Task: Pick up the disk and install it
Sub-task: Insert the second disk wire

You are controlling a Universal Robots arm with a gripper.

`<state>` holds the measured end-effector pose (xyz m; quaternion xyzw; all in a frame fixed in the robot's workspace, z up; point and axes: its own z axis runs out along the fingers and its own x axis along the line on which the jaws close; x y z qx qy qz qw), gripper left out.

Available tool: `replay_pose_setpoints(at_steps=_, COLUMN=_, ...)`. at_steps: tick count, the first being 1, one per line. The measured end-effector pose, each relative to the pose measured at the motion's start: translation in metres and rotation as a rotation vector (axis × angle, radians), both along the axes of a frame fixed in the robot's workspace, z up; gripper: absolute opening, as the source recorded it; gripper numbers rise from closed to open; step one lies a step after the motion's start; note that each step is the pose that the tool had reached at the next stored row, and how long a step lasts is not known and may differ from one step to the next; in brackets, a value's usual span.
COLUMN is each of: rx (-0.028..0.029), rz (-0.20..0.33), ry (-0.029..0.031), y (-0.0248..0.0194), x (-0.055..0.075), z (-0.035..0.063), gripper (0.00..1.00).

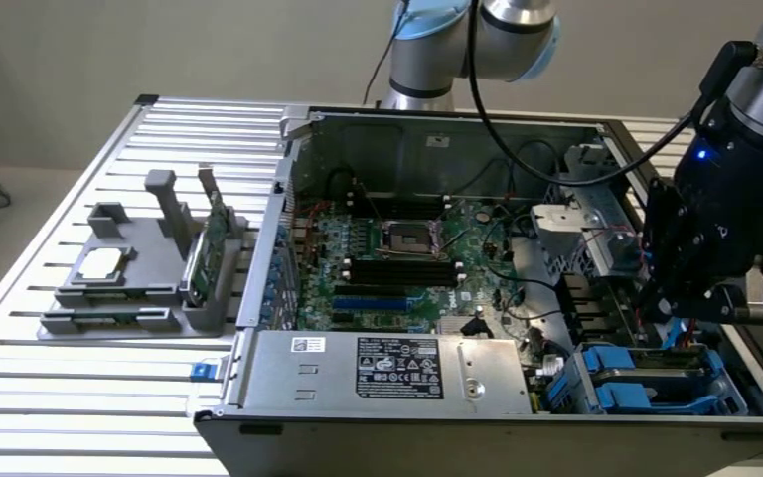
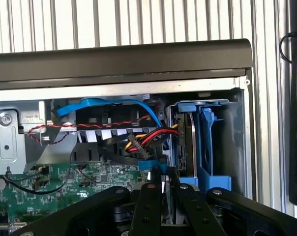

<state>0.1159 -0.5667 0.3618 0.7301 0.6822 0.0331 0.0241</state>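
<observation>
one robot arm reaches into an open computer case (image 1: 421,248) on a slatted worktop (image 1: 90,397). its end effector (image 2: 161,184) fingers are narrowed around a blue-edged part, likely the disk (image 2: 153,166), beside the blue drive bay (image 2: 207,142).

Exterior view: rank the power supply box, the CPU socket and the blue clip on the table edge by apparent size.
1. Power supply box, clearly largest.
2. CPU socket, though it sits farther from the camera.
3. Blue clip, smallest.

Hand (image 2: 161,184) pinching blue-framed disk (image 2: 153,166) edge beside blue drive bay (image 2: 207,142).
</observation>
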Motion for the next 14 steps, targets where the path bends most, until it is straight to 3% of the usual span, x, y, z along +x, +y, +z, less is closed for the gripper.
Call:
replay_pose_setpoints(at_steps=6, rx=0.0037, rz=0.000, ry=0.0000, y=-0.0063, x=0.000, z=-0.0053, gripper=0.16)
replay_pose_setpoints(at_steps=14, rx=0.0186, rz=0.001, ry=0.0000, y=-0.0120, x=0.000, z=-0.0142, gripper=0.16)
